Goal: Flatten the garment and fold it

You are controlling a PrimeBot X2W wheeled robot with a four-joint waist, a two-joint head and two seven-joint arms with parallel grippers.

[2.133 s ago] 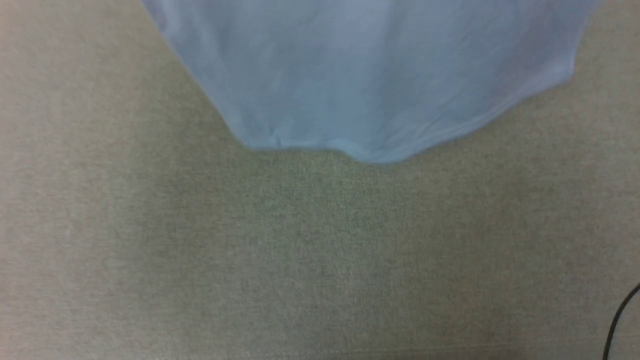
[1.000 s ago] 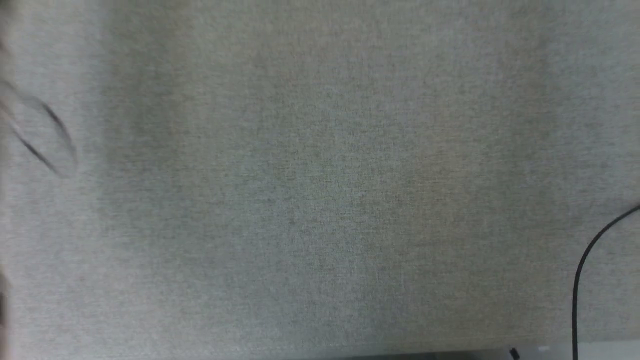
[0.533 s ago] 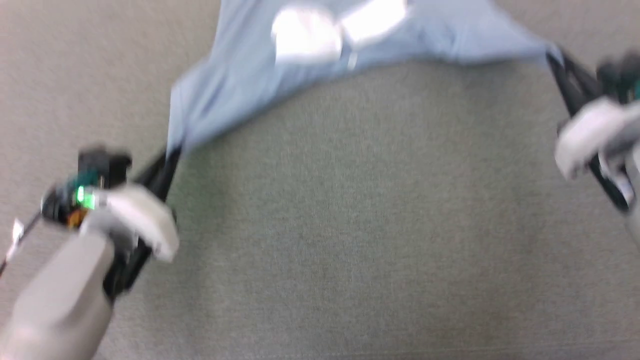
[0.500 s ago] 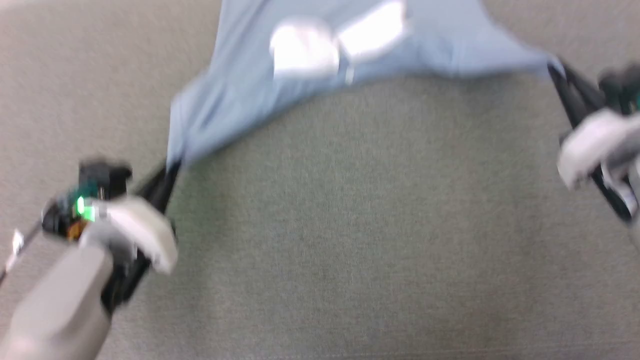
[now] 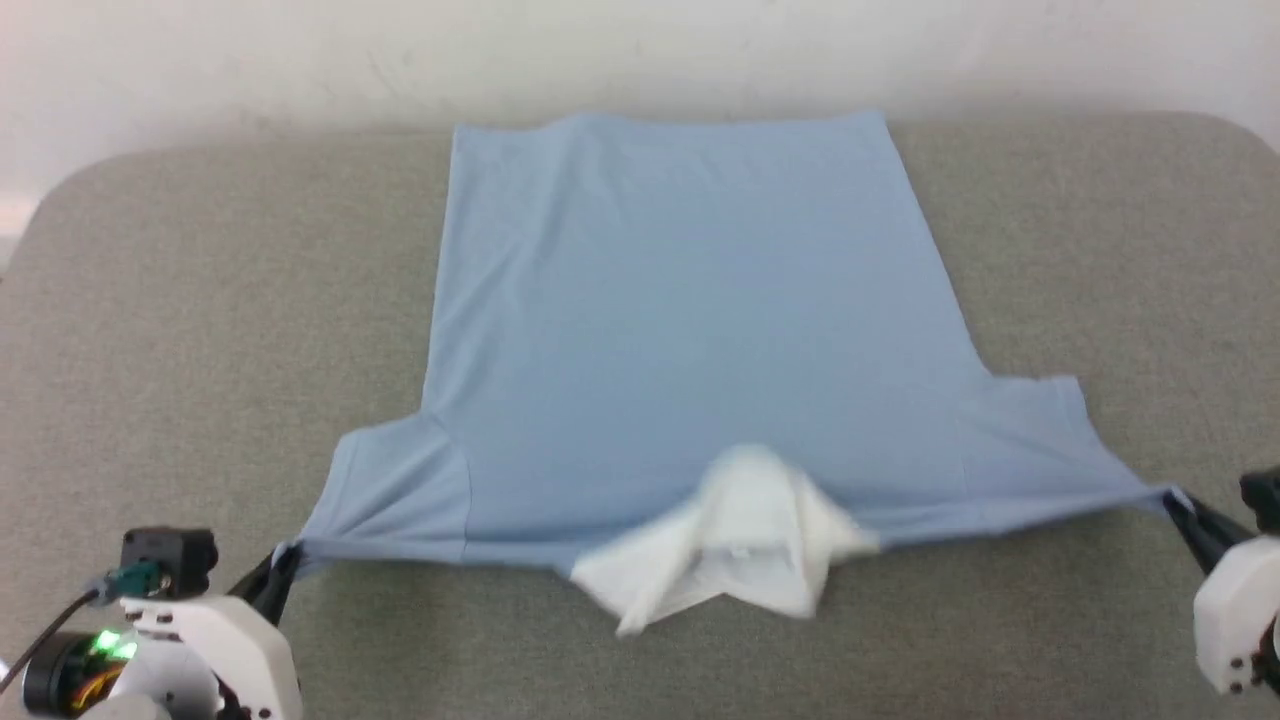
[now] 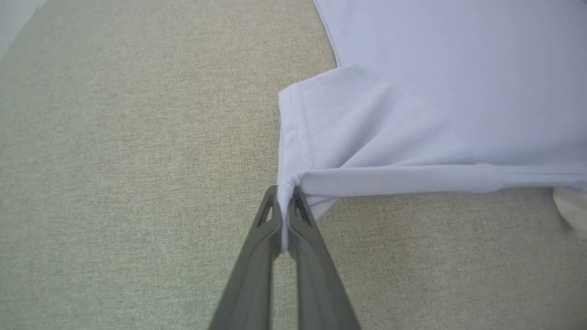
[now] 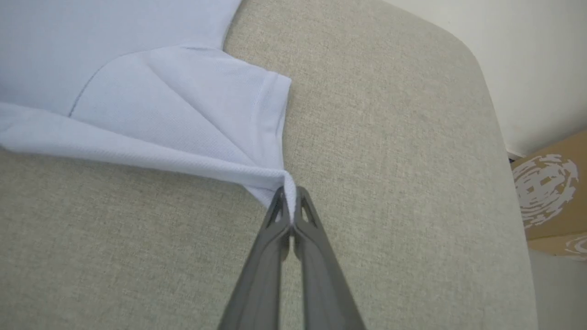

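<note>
The garment (image 5: 680,330), a light blue short-sleeved polo shirt, lies spread back-up on the grey table, hem at the far edge, white collar (image 5: 735,545) nearest me. My left gripper (image 5: 283,560) is shut on the left sleeve's corner (image 6: 286,192). My right gripper (image 5: 1172,500) is shut on the right sleeve's corner (image 7: 286,183). The shoulder line is stretched taut between them, lifted slightly off the table (image 5: 200,300). In the left wrist view my left gripper (image 6: 285,206) pinches the sleeve cloth; in the right wrist view my right gripper (image 7: 290,201) does the same.
The padded grey table top has rounded far corners, with a pale wall (image 5: 640,50) behind it. A cardboard box (image 7: 550,197) stands beyond the table's right edge. Bare table lies on both sides of the shirt and along the near edge.
The head camera has swung sharply between frames. Half a second ago the shirt hung stretched wide between the grippers; now its body lies spread flat across the table, sleeves still held.
</note>
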